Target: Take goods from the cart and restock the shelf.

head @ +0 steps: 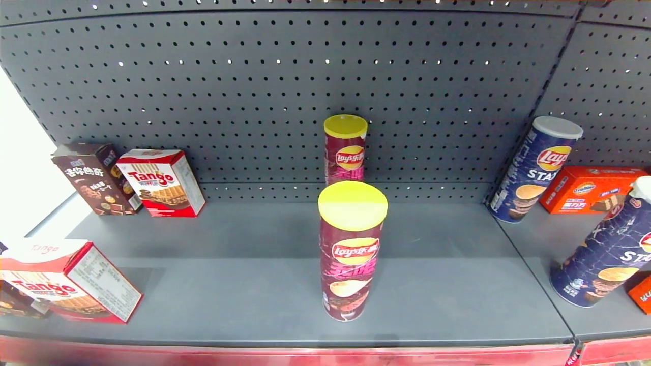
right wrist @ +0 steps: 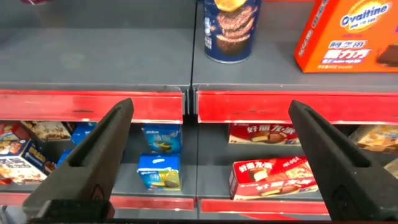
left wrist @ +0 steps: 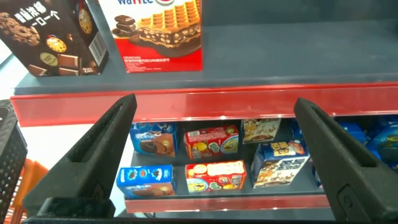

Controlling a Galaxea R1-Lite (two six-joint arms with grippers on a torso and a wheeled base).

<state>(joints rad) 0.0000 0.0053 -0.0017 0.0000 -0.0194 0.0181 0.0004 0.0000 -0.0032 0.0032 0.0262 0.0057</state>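
2 pincers, both spread wide and gripping nothing: left pincer (left wrist: 211, 168), right pincer (right wrist: 211, 168). Just beside left pincer, black mesh edge (left wrist: 7, 149), probably the cart; goods inside hidden, so cannot tell their long axis. Ahead of both pincers, red shelf lip (right wrist: 62, 104), fingertips well short of it. Beyond left pincer, wafer box (left wrist: 158, 31) and brown biscuit box (left wrist: 53, 37) near that lip; beyond right pincer, blue can (right wrist: 228, 31) and orange box (right wrist: 348, 37). Farther in, front purple can (head: 351, 254) upright, rear purple can (head: 345, 150) straight behind, against pegboard (head: 254, 76). Judged: left arm nearer the cart; free board either side of the purple cans.
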